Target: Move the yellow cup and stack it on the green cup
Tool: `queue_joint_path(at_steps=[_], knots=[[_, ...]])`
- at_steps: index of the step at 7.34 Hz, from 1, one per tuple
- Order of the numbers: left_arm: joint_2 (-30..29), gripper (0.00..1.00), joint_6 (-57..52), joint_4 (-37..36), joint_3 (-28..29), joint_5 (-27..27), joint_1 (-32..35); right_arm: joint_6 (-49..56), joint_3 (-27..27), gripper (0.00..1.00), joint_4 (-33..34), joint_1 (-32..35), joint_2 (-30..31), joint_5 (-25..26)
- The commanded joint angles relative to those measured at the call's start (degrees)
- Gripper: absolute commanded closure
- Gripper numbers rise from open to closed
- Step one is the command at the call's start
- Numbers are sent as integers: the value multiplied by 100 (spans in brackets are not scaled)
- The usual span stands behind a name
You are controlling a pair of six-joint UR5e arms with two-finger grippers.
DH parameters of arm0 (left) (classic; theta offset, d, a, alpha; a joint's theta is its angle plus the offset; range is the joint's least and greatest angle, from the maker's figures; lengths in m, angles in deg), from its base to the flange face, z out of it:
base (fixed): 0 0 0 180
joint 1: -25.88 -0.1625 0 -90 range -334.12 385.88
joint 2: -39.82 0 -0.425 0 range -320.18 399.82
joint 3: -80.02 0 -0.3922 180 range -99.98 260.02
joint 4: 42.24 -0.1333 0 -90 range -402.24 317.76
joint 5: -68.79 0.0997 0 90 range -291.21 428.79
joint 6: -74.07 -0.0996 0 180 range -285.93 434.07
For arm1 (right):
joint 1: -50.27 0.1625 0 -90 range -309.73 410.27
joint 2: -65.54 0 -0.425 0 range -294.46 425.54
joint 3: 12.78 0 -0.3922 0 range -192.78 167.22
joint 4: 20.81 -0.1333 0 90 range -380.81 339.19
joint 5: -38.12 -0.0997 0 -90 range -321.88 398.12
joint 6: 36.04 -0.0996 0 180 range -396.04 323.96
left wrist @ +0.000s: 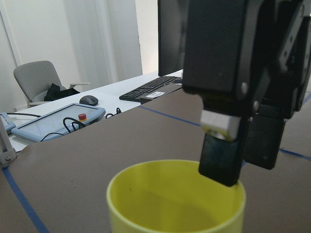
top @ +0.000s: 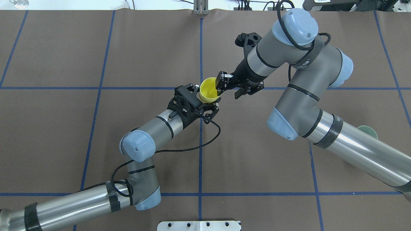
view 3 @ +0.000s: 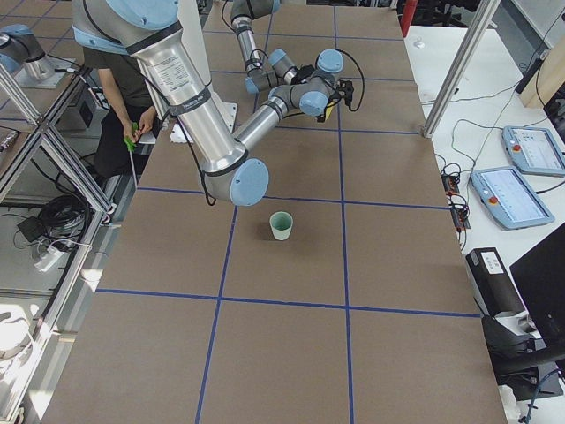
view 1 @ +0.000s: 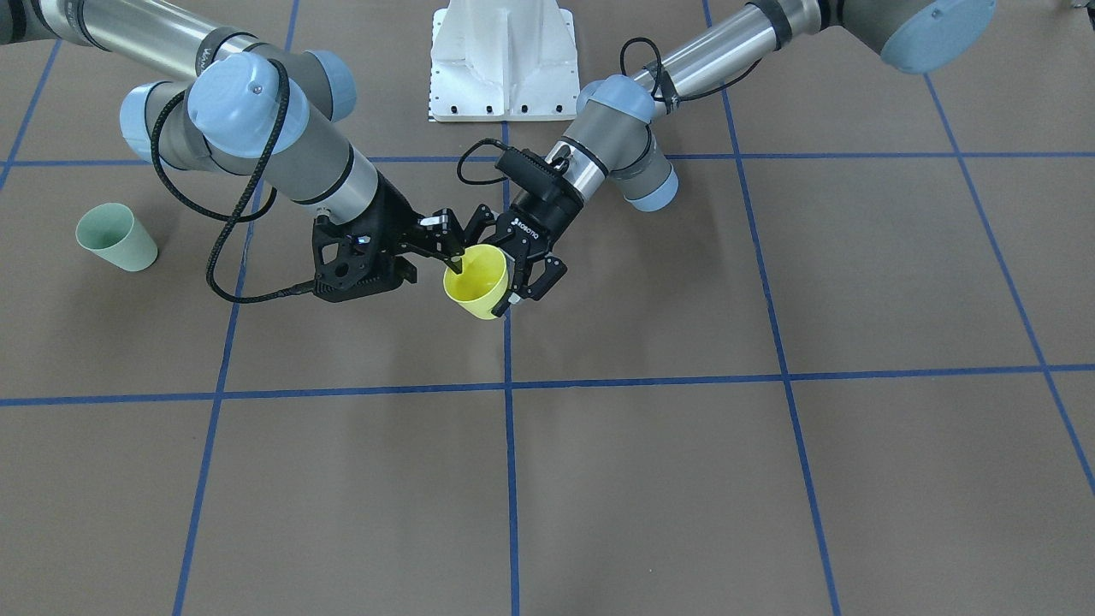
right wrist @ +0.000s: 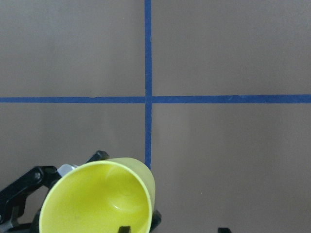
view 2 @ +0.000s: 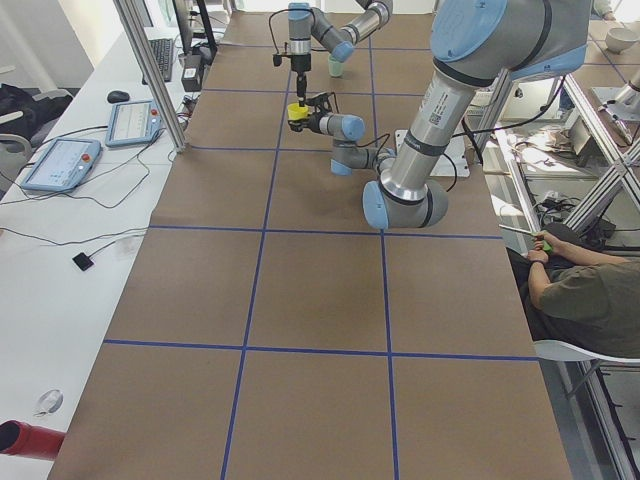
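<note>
The yellow cup [view 1: 479, 281] is held upright above the table's middle, mouth up. My left gripper [view 1: 506, 272] is shut on it, with fingers on both sides of its wall [top: 200, 103]. My right gripper [view 1: 455, 251] is open at the cup's rim. In the left wrist view one of its fingers [left wrist: 218, 160] dips inside the yellow cup [left wrist: 146, 204] and the other stays outside. The right wrist view shows the cup [right wrist: 97, 199] from above. The green cup [view 1: 115, 237] stands upright on the table on my right side, partly hidden behind my right arm in the overhead view [top: 369, 131].
The white robot base [view 1: 503, 60] sits at the table's edge between the arms. Blue tape lines cross the brown table [view 1: 770, 479]. A seated person [view 2: 590, 300] is beside the table, and tablets [view 2: 60, 160] lie on the side bench.
</note>
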Motion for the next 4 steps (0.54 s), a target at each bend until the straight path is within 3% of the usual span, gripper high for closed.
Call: queue_joint_path(at_steps=[1, 4], knots=[[-7, 52, 5, -1, -6, 1, 5, -1, -2, 35, -4, -20, -22, 1], [28, 52, 5, -1, -6, 10, -83, 16, -11, 47, -12, -12, -48, -8]])
